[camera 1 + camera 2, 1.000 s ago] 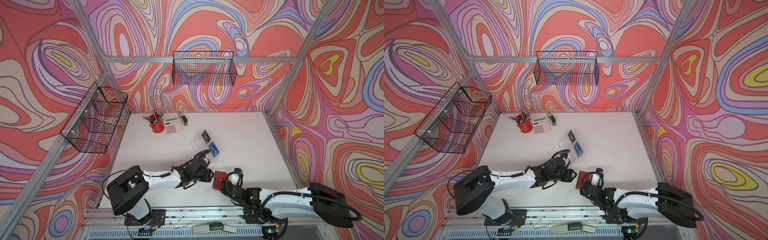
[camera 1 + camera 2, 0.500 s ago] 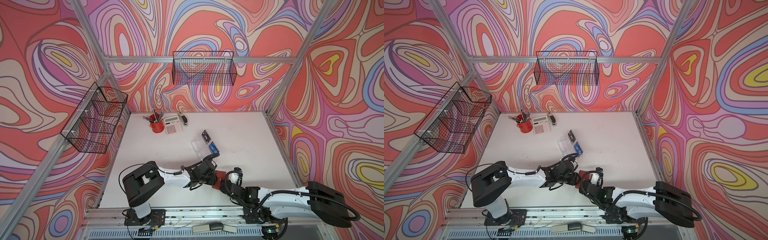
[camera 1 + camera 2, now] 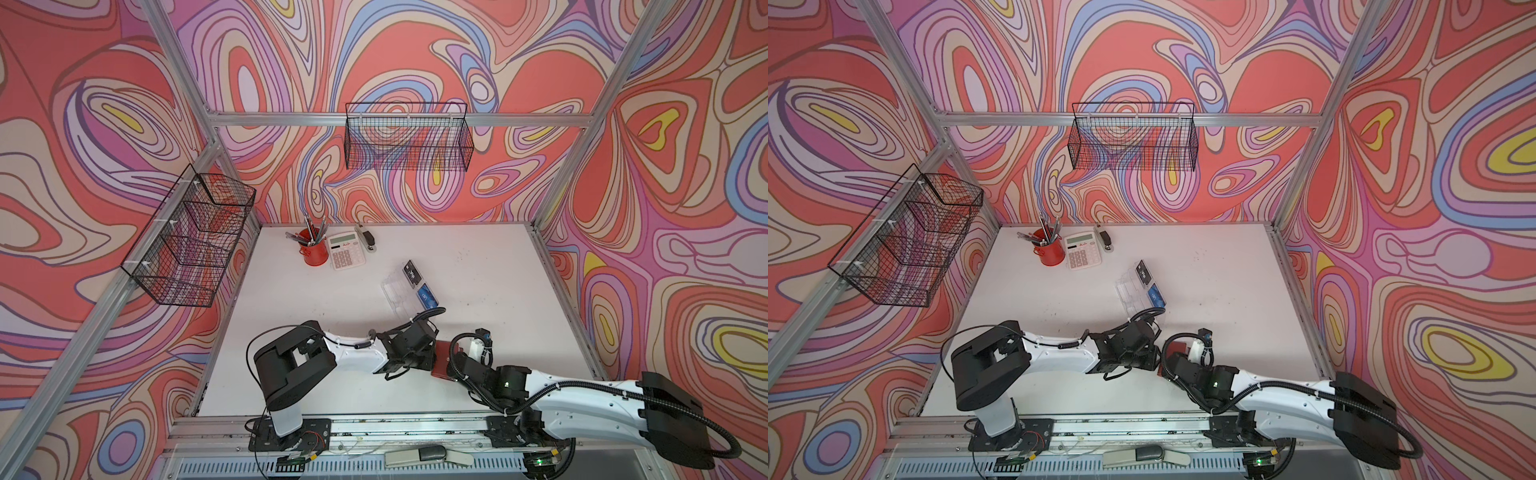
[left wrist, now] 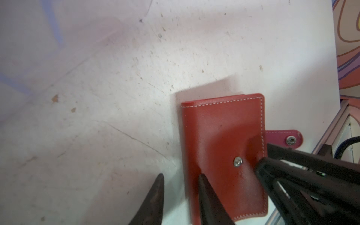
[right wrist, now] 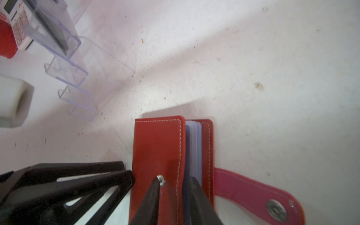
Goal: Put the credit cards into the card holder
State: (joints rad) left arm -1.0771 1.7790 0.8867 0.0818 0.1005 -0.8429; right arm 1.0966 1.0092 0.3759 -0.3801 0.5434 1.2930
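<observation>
The red card holder (image 4: pixel 220 136) lies on the white table, front cover slightly lifted, grey sleeves (image 5: pixel 192 140) showing, and its pink snap strap (image 5: pixel 251 191) lies unfastened. My left gripper (image 4: pixel 181 176) is open, one finger over the spine edge and the other over bare table. My right gripper (image 5: pixel 174 180) is open. Its jaws straddle the cover's free edge, one finger by the snap stud (image 5: pixel 161 179) and one at the sleeves. In both top views the grippers meet at the card holder (image 3: pixel 441 362) (image 3: pixel 1177 345). A black credit card (image 3: pixel 410 272) and a blue credit card (image 3: pixel 426 296) stand in an acrylic stand (image 3: pixel 398 293).
At the back of the table are a red pencil cup (image 3: pixel 313 252), a beige calculator (image 3: pixel 347 252) and a stapler (image 3: pixel 366 239). Wire baskets hang on the left wall (image 3: pixel 191 241) and the back wall (image 3: pixel 409 141). The table's front edge lies just in front of both arms' bases.
My left gripper moved right up to the card holder's spine and its jaws narrowed. My right gripper's jaws have parted at the cover's edge, while that arm moved a little up and to the right.
</observation>
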